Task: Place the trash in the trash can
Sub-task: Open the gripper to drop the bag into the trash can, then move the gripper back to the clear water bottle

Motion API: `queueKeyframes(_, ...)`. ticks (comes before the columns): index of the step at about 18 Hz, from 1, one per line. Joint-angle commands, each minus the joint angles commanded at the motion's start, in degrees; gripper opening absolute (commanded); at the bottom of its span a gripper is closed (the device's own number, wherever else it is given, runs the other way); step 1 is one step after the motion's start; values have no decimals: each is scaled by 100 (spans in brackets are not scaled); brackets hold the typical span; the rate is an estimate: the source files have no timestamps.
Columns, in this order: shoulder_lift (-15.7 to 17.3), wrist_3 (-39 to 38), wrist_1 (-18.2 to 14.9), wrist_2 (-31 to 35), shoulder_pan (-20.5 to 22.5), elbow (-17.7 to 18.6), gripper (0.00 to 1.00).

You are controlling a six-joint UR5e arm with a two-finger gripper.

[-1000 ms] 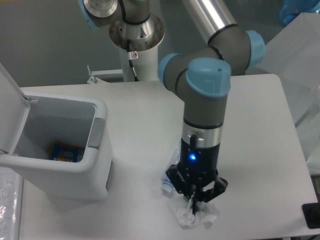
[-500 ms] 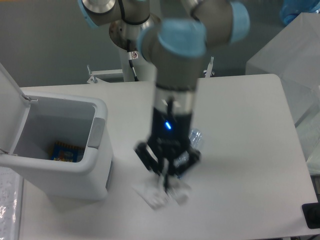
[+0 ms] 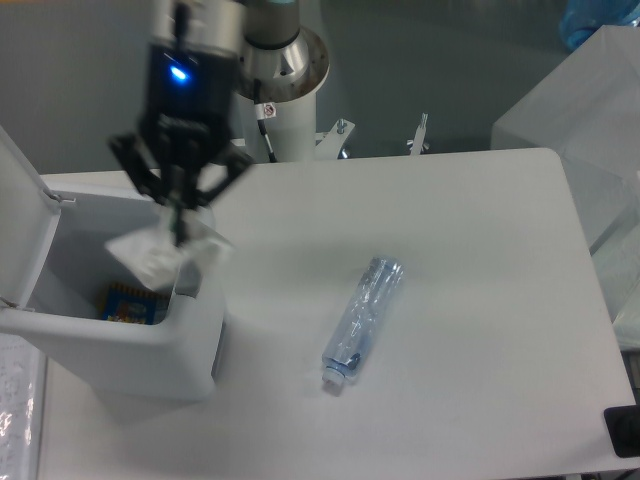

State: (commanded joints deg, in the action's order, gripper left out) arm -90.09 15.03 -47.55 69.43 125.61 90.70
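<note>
Currently, the crumpled wrapper (image 3: 160,252) is being held by the tool (image 3: 178,205), whose fingers are being kept pressed together on the wrapper's upper edge. The wrapper is being suspended over the near right rim of the trash can (image 3: 195,215), with part of it hanging above the opening and part of it above the rim itself. The hinged lid (image 3: 18,190) is being held open at the left. A small blue-and-orange packet (image 3: 130,303) is lying at the bottom of the can.

The main risk is being posed by the wrapper's position relative to the rim. If the wrapper is released here, it is judged likely to catch on the rounded edge, or to slide down the outer wall onto the surface (image 3: 450,260). A light, springy wrapper is also judged liable to cling to a finger when the tool is opened, and then to be carried back out. Further travel toward the middle of the opening is therefore advised before release. Contact between the tool and the rim or the open lid is being regarded as a second hazard, since the can could be shifted or tipped.

The crushed bottle (image 3: 362,322) is lying on its side on the surface, well apart from the can, with its cap end pointing toward the near edge. It is not yet being handled.
</note>
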Motion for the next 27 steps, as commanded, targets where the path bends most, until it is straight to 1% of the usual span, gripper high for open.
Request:
queueKeyframes(1,-9,17,9,26,-97,105,0)
queueKeyframes(3,0,88,9,18,-142,220,0)
queueKeyframes(4,-26,97,17,18,-168,229,4)
queueKeyframes(5,-105,105,17,18,-211,212,6)
queueKeyframes(6,-158,140,26,26,-238,220,16)
queueKeyframes(7,-237,341,26,35,-247,212,20)
queueKeyframes(8,-324,665,26,35,-247,177,32)
queueKeyframes(9,-421,981,26,61,-247,150,60)
queueKeyframes(10,-483,1219,26,62,-247,124,100)
queueKeyframes(14,-589,1415,26,62,-247,54,100)
queueKeyframes(16,-606,1424,17,0,-264,-253,100)
queueKeyframes(17,-667,1415,9,-26,-247,-402,100)
queueKeyframes(18,-790,1398,9,-61,-212,-534,100)
queueKeyframes(20,-1001,1354,9,-9,-168,-684,100)
queueKeyframes(22,-1177,1354,-26,9,24,-913,100)
queueKeyframes(24,-1239,1371,-157,-17,366,-1045,100)
queueKeyframes(25,-1274,1397,-289,-35,560,-1098,100)
queueKeyframes(26,-1283,1432,-482,-44,762,-1168,100)
queueKeyframes(27,-1318,1459,-762,-53,981,-1229,100)
